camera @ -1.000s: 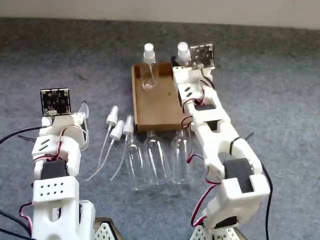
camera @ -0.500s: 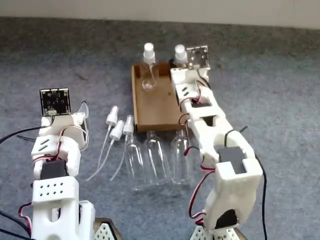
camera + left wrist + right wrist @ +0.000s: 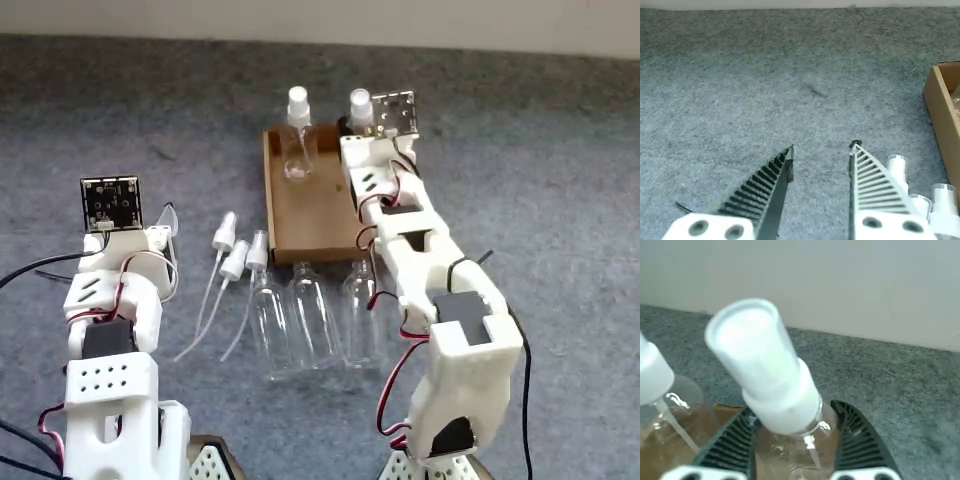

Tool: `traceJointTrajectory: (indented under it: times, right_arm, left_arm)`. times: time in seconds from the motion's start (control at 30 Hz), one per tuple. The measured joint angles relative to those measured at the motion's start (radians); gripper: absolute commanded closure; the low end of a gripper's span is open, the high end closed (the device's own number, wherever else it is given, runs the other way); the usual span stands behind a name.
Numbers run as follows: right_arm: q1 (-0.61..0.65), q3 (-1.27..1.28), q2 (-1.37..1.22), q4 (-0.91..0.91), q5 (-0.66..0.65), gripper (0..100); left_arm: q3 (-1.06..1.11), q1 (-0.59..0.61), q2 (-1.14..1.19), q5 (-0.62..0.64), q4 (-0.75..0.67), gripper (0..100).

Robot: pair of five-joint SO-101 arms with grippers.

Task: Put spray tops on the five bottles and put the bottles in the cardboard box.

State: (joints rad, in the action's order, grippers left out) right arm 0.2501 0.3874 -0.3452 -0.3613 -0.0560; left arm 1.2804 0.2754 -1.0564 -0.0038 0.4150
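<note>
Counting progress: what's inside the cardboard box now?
One capped bottle stands at the far end of the cardboard box. The right pincer holds a second capped bottle beside it; the arm hides its base.

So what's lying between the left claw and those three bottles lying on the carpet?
Loose white spray tops with thin tubes lie on the carpet between the left gripper and the bottles; the high view shows it.
</note>
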Motion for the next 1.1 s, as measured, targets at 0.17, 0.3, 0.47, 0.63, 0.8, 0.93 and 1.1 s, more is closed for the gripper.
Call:
traceJointTrajectory:
  times: [0.17,0.3,0.47,0.63,0.8,0.93,1.1]
  right_arm:
    - [0.0,0.0,0.0,0.0,0.0,87.0]
    - [0.0,0.0,0.0,0.0,0.0,82.0]
    - [0.0,0.0,0.0,0.0,0.0,79.0]
    - [0.0,0.0,0.0,0.0,0.0,78.9]
    - [0.0,0.0,0.0,0.0,0.0,78.9]
    - [0.0,0.0,0.0,0.0,0.0,78.9]
    - [0.0,0.0,0.0,0.0,0.0,78.8]
  left_arm:
    - [0.0,0.0,0.0,0.0,0.0,82]
    - [0.0,0.0,0.0,0.0,0.0,82]
    - [0.0,-0.021,0.0,0.0,0.0,82]
    - [0.0,-0.037,0.0,0.0,0.0,82]
    - [0.0,-0.037,0.0,0.0,0.0,82]
    - [0.0,-0.037,0.0,0.0,0.0,82]
    - [0.0,-0.037,0.0,0.0,0.0,82]
